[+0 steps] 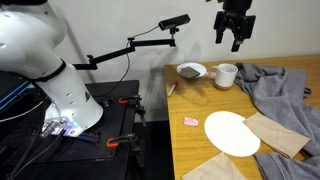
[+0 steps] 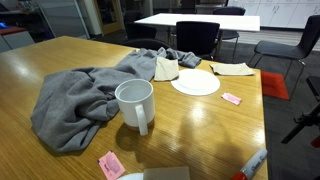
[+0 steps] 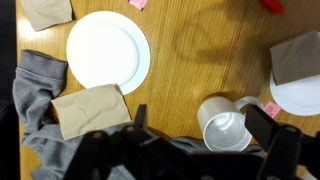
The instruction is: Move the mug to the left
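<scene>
The white mug (image 1: 226, 75) stands upright and empty on the wooden table (image 1: 200, 140), handle to one side, between a shallow white bowl (image 1: 192, 71) and a grey cloth (image 1: 285, 85). It shows close up in an exterior view (image 2: 135, 103) and from above in the wrist view (image 3: 225, 125). My gripper (image 1: 234, 42) hangs open and empty well above the mug. In the wrist view the gripper (image 3: 197, 130) has the mug between its spread fingers, nearer one finger. The gripper is out of frame in the close exterior view.
A flat white plate (image 1: 232, 133) (image 3: 107, 50) lies on the table with brown napkins (image 1: 275, 132) beside it. Pink packets (image 1: 190, 121) (image 2: 231, 98) and a red marker (image 1: 171, 89) lie around. The grey cloth (image 2: 80, 100) touches the mug's side. A camera boom (image 1: 150, 40) reaches over the table edge.
</scene>
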Robot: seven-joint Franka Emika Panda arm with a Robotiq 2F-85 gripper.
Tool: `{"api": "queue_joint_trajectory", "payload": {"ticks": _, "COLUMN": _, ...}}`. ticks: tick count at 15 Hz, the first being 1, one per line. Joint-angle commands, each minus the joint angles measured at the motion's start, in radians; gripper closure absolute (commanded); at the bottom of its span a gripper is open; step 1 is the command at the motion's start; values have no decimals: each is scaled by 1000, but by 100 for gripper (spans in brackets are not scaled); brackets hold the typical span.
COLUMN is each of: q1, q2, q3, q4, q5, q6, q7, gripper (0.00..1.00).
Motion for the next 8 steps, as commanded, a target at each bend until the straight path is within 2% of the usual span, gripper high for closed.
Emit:
{"api": "queue_joint_trajectory", "payload": {"ticks": 1, "q1": -22, "q2": -67, "q3": 0, "q4": -63, "q5": -18, "q6": -18, "q7": -15, "gripper": 0}}
{"api": "queue_joint_trajectory", "payload": {"ticks": 2, "q1": -27, "q2": -72, "q3": 0, "q4": -73, "q5": -22, "q6": -15, "q7": -27, "gripper": 0}}
{"api": "queue_joint_trajectory", "payload": {"ticks": 3, "q1": -23, "q2": -30, "q3": 7, "q4": -32, "q5": -3, "q6": -4, "q7": -6, "gripper": 0}}
{"api": "queue_joint_trajectory", "payload": {"ticks": 8, "q1": -31, "q2": -41, "q3": 5, "q4": -50, "q5": -3, "q6": -4, "q7": -19, "gripper": 0}}
